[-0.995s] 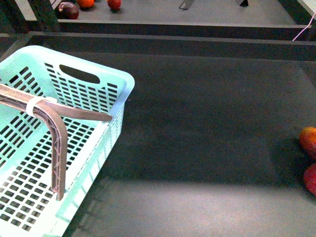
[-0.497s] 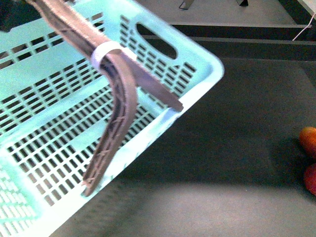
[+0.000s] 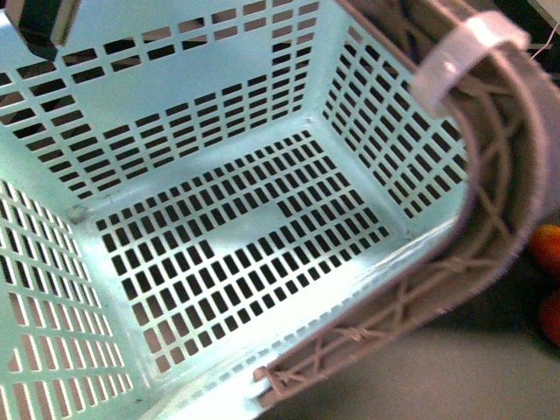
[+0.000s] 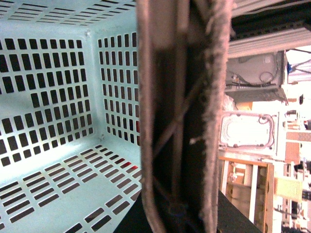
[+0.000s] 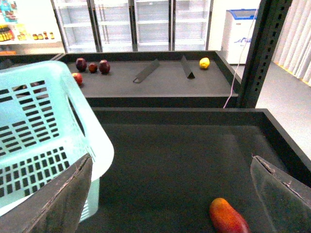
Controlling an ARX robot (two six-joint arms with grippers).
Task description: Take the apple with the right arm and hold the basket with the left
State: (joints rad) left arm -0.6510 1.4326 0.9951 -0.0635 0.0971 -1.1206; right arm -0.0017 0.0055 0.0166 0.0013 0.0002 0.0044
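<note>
Plastic of a pale mint-turquoise colour fills most of the front view from its left edge. It is the large rectangular slotted basket (image 3: 293, 210), tipped so that the camera looks straight down onto its bare floor, with no fruit inside. Over its right-hand wall curves the thin brown lattice-ribbed basket handle (image 3: 490, 175), with a white band (image 3: 464, 48) wrapped around its bend. The left wrist view shows the same handle running down between the left gripper's fingers. The dark fingertips show on both sides of it, so the left gripper seems to be holding the basket by this handle. Judging by the tilt, the basket seems to be raised off the dark grey tray (image 5: 194, 141), so the holding half of the task looks to be in hand.

Further right, at the frame's edge, sit an orange-red fruit (image 3: 547, 248) and below it a redder one, probably the round red apple (image 3: 551, 317), though it is cut off by the frame. Both lie on the tray, apart from the basket.

The right gripper (image 5: 171, 162) hangs above the tray with its dark fingers spread wide and nothing between them. The orange-red fruit (image 5: 228, 217) lies below it. Picking the apple is therefore not yet done, and the right arm must first reach it.
</note>
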